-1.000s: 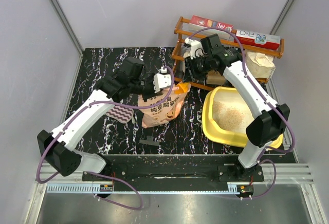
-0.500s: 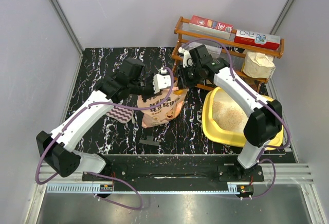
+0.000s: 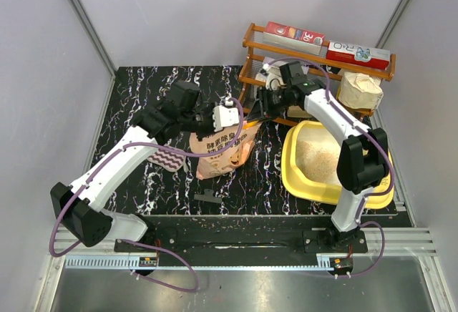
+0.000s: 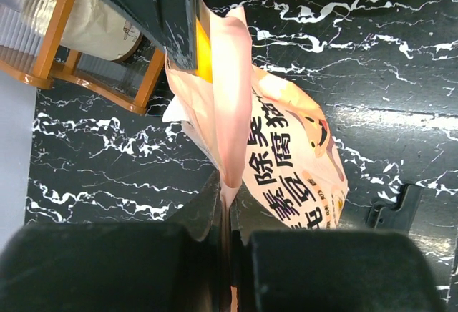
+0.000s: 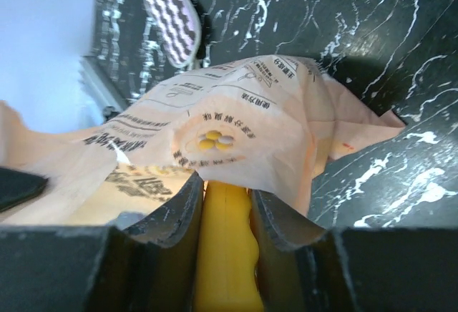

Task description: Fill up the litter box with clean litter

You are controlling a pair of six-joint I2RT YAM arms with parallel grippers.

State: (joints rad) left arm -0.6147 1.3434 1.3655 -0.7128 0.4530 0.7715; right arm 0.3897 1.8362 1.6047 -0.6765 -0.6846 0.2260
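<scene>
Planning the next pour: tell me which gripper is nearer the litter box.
Right. The right gripper, holding a yellow scoop at the bag's mouth, is just left of the litter box's far corner; the left gripper pinches the bag's edge farther left.

Of the yellow-orange plastic scoop (image 5: 225, 255) only a handle-like stretch shows, clamped in the right end effector (image 5: 225, 208). Its head is hidden behind the peach-orange litter bag (image 5: 243, 147). The bag's top edge vanishes into the pinched left end effector (image 4: 230, 237), and the bag's contents are not visible. The large yellow plastic litter box (image 3: 289, 165) has part of its far rim and right side covered by the right arm; in the left wrist view it's a sliver cut by the top edge. The wooden rack (image 4: 50, 36) is cut off on the left. The small black flat piece (image 3: 207, 197) on the black marbled bench (image 3: 143, 90) is too small to identify. The purple-and-white wavy-patterned item (image 3: 169, 159) is half under the left arm and blurred in the right wrist view.
</scene>
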